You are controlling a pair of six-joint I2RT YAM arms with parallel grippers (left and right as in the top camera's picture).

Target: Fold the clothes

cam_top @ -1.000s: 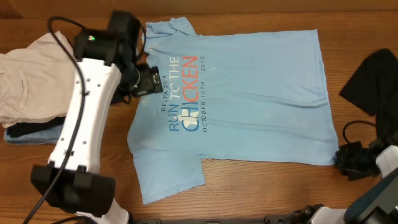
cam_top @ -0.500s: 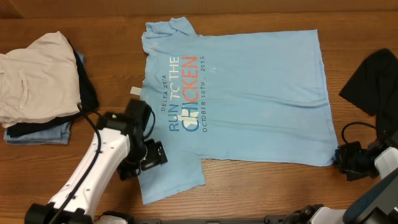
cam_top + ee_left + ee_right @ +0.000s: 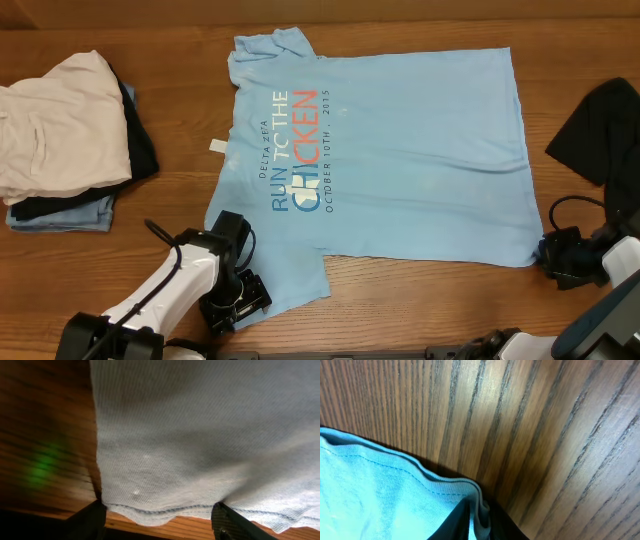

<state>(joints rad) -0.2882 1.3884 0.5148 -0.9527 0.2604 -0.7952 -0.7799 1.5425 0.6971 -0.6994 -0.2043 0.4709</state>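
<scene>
Left gripper [image 3: 238, 302]: nearest the front edge of the wooden table [image 3: 420, 305], its jaws apart, the fingers [image 3: 92, 519] standing on either side of a sleeve hem [image 3: 165, 510]. Right gripper [image 3: 556, 256]: at the front right, pinched together on the hem corner [image 3: 472, 491] of the same garment. Sky-blue T-shirt [image 3: 420, 160]: spread flat at mid-table, print side up, collar toward the left, lettering [image 3: 298, 150] in blue, white and red-orange. Small white tag [image 3: 218, 147]: on bare wood just beside the shirt's left edge. Cream-beige garment [image 3: 50, 120]: far left, atop a stack of dark and blue folded cloth [image 3: 60, 214]. Black garment [image 3: 600, 120]: crumpled at the right edge.
</scene>
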